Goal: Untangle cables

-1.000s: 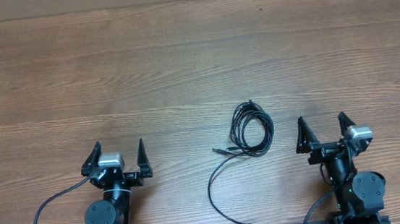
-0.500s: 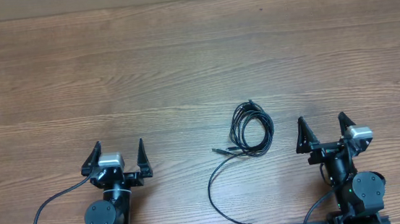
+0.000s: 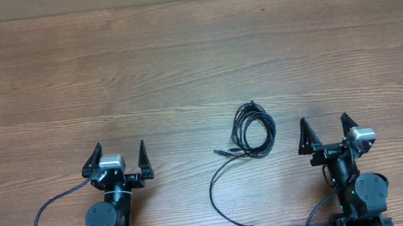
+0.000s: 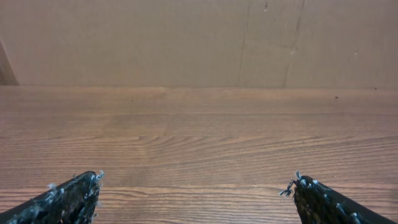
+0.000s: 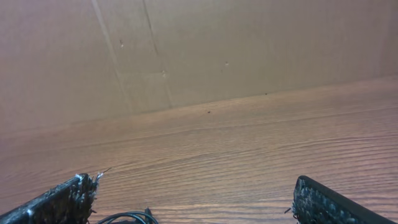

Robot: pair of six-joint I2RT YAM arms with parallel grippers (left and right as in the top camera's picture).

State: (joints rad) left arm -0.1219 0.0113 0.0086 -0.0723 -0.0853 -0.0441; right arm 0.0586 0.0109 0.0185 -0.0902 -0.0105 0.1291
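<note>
The cables (image 3: pixel 253 130) lie on the wooden table as a small coiled black bundle, with one loose cord (image 3: pixel 219 188) curving down to a plug near the front edge. A bit of the coil shows at the bottom of the right wrist view (image 5: pixel 127 218). My right gripper (image 3: pixel 325 133) is open and empty, just right of the coil. My left gripper (image 3: pixel 116 158) is open and empty, far left of the cables. The left wrist view shows only bare table between its fingers (image 4: pixel 196 186).
The wooden table (image 3: pixel 182 63) stretches away behind the cables. A cardboard wall (image 4: pixel 186 37) stands along the far edge. Thicker black arm wires (image 3: pixel 49 210) loop beside each arm base at the front.
</note>
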